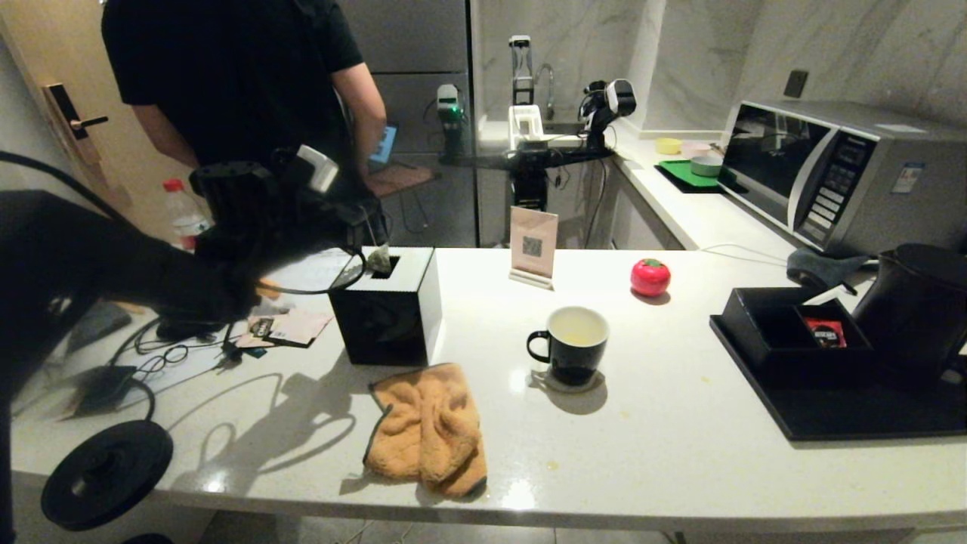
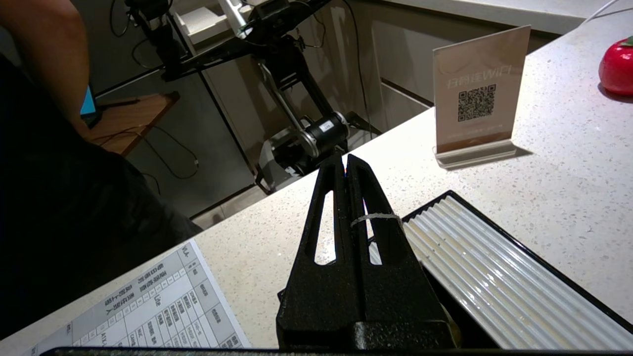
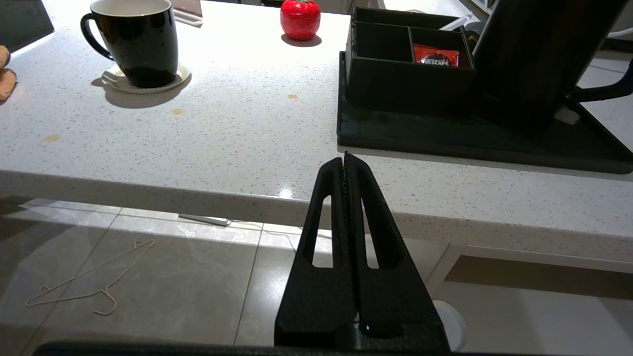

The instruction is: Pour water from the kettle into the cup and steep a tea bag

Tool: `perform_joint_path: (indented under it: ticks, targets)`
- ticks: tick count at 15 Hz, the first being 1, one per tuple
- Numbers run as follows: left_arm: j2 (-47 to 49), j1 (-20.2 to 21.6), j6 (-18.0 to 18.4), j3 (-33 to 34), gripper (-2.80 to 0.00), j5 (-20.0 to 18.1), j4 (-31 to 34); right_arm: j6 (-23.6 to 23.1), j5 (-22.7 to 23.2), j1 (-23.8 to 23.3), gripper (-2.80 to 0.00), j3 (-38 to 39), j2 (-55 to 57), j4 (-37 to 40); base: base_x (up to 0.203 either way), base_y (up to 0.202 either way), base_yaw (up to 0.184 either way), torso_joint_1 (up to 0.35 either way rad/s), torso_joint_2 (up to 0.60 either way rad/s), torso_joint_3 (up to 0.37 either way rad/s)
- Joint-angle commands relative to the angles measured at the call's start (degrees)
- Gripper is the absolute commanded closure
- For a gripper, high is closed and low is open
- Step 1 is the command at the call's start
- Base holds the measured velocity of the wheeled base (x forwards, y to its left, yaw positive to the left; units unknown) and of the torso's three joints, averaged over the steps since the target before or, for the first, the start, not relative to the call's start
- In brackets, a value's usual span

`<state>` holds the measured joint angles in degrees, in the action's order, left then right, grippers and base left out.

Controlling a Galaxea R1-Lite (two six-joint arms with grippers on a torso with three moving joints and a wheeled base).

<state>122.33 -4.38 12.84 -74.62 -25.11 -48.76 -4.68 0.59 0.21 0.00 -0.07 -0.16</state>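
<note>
The left claw (image 1: pixel 361 227) is closed on the string of the tea bag (image 1: pixel 379 259), a tiny grey-beige pouch dangling over the tissue box (image 1: pixel 387 306), well apart from the cup (image 1: pixel 574 344). The thin string could slip, or the swinging bag miss the cup's rim (a judgement). The right claw (image 3: pixel 345 163) is closed and empty, higher than the bench (image 3: pixel 247 138) edge nearer the cup than the tissue box.

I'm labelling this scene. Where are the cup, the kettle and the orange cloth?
cup (image 1: pixel 574 349): head view, black outer wall.
kettle (image 1: pixel 910 306): head view, rounded black body.
orange cloth (image 1: pixel 430 427): head view, middle of the folded fabric.
</note>
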Motion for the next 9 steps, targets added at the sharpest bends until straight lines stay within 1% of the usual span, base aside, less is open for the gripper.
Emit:
perform_joint_path:
  ticks: [1, 6, 9]
  targets:
    - [0.5, -0.9, 0.1, 0.1, 0.00, -0.1, -0.3, -0.1, 0.0, 0.1, 0.00, 0.0, 0.1, 0.0, 0.000, 0.000, 0.000, 0.000, 0.00, 0.000]
    - [1.7, -2.5, 0.5, 0.2, 0.00, -0.1, -0.3, -0.1, 0.0, 0.1, 0.00, 0.0, 0.1, 0.0, 0.000, 0.000, 0.000, 0.000, 0.00, 0.000]
    - [2.1, -2.7, 0.8, 0.5, 0.00, -0.1, -0.3, -0.1, 0.0, 0.1, 0.00, 0.0, 0.1, 0.0, 0.000, 0.000, 0.000, 0.000, 0.00, 0.000]
